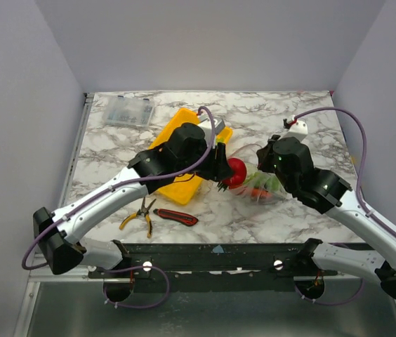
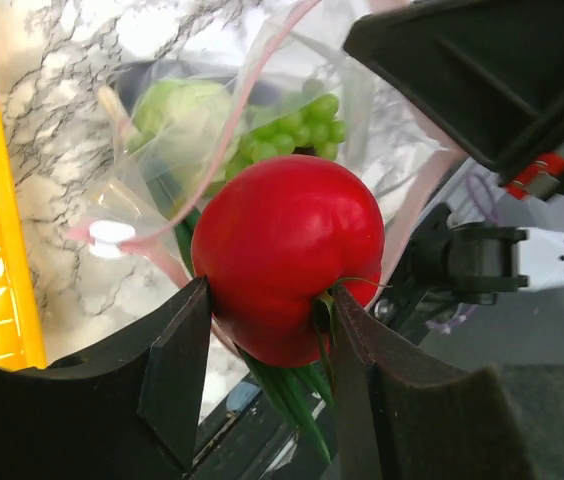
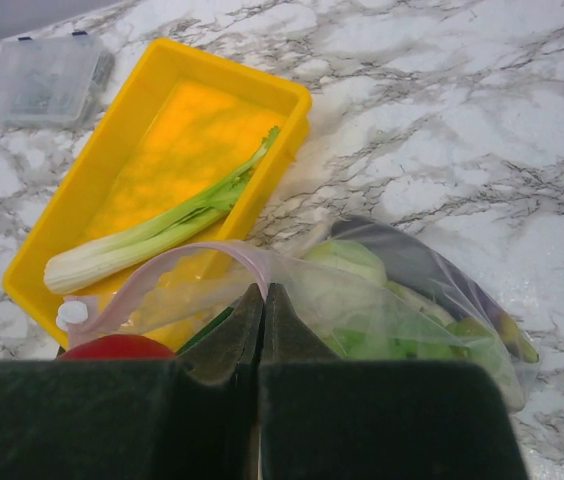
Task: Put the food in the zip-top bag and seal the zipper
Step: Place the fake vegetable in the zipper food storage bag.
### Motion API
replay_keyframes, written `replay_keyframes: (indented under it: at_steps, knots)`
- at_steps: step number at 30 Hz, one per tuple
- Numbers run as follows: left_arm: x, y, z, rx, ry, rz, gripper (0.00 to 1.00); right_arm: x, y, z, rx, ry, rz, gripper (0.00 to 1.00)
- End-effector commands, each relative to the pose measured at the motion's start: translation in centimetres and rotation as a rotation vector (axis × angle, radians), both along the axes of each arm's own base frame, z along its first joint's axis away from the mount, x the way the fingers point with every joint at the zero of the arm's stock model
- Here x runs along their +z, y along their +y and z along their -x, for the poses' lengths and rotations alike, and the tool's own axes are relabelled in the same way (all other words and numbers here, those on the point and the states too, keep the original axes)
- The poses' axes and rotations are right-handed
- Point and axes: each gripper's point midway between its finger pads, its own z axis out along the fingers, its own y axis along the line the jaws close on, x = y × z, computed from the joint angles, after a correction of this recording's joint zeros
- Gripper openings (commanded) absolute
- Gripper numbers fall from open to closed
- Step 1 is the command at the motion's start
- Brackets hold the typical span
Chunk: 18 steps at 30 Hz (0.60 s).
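My left gripper (image 2: 272,292) is shut on the red tomato (image 2: 287,255), and its green stem leaves hang down between the fingers. The tomato (image 1: 234,170) hangs at the mouth of the zip-top bag (image 1: 267,188). My right gripper (image 3: 264,290) is shut on the pink zipper (image 3: 232,252) and holds that edge up, so the bag's mouth arches open. The bag (image 3: 432,300) holds a green cabbage (image 3: 347,260), green grapes (image 2: 307,125), a purple eggplant (image 3: 402,255) and an orange carrot (image 1: 258,192). A white-green leek (image 3: 162,230) lies in the yellow tray (image 3: 152,80).
The yellow tray (image 1: 177,189) sits left of the bag, partly under my left arm. Yellow-handled pliers (image 1: 142,214) and a red-black utility knife (image 1: 177,216) lie near the front edge. A clear hard box (image 1: 129,110) stands at the back left.
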Motion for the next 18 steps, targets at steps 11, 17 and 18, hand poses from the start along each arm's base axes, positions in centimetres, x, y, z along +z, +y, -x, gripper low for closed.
replay_keyframes:
  at_steps: [11, 17, 18]
  knots:
    - [1.5, -1.4, -2.3, -0.002, -0.059, -0.151, 0.77, 1.1, -1.2, 0.6, -0.028, -0.002, -0.020, 0.01]
    - [2.1, 1.5, -2.1, 0.037, -0.080, -0.200, 0.81, 1.4, -1.2, 1.0, -0.017, -0.008, -0.034, 0.01]
    - [1.8, 2.1, -2.1, 0.048, -0.077, -0.198, 0.79, 1.5, -1.2, 1.0, -0.016, -0.008, -0.035, 0.01]
